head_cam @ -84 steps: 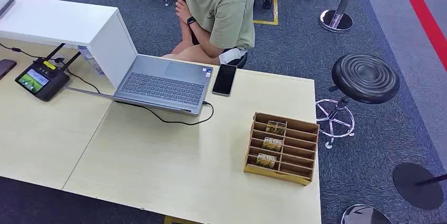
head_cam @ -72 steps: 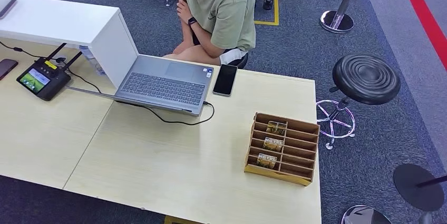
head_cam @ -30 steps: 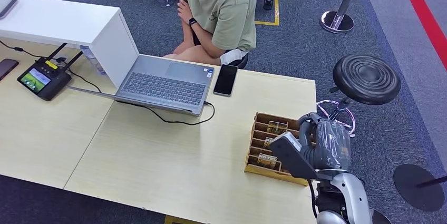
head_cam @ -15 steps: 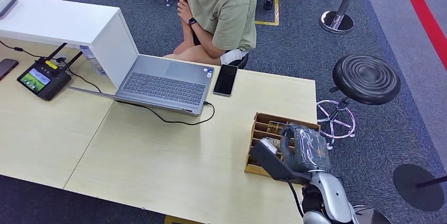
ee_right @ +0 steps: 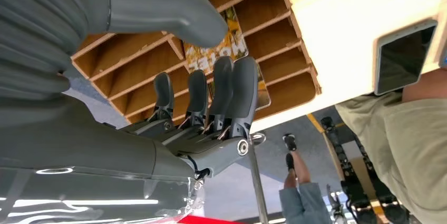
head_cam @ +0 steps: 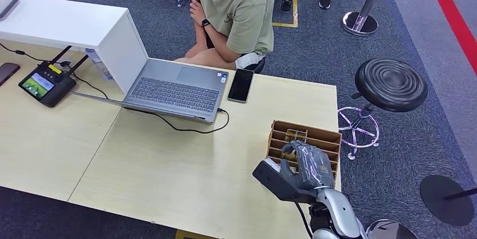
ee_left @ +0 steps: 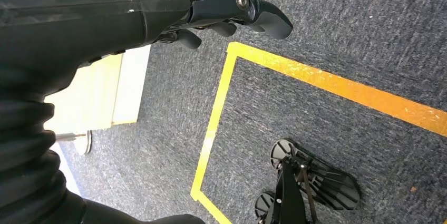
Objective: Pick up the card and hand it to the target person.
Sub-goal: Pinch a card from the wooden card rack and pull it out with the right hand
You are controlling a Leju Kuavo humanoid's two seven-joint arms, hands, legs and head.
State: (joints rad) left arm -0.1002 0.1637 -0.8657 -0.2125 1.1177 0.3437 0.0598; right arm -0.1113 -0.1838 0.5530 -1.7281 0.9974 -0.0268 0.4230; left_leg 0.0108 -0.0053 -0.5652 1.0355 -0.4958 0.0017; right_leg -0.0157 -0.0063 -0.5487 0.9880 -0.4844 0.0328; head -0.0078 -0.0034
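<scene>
Moved over the wooden rack (head_cam: pixel 329 138), right hand (head_cam: pixel 306 163) fingers (ee_right: pixel 226 95) spread above a card (ee_right: pixel 221 52), empty.

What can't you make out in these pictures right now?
- Head view: the right hand covers the lower slots of the card rack, so cards there are hidden.
- Right wrist view: the thumb and fingers cover much of the card; contact is unclear.
- Left wrist view: the left hand is cut off by the edge.
- Phone screen: too dark to read.

The head camera looks steeply down over the table (head_cam: pixel 169 171). The right wrist camera sits close above the wooden rack (ee_right: pixel 274 60), which both views share (head_cam: pixel 315 136). The left wrist camera faces carpet (ee_left: pixel 342 34) beside that table.
</scene>
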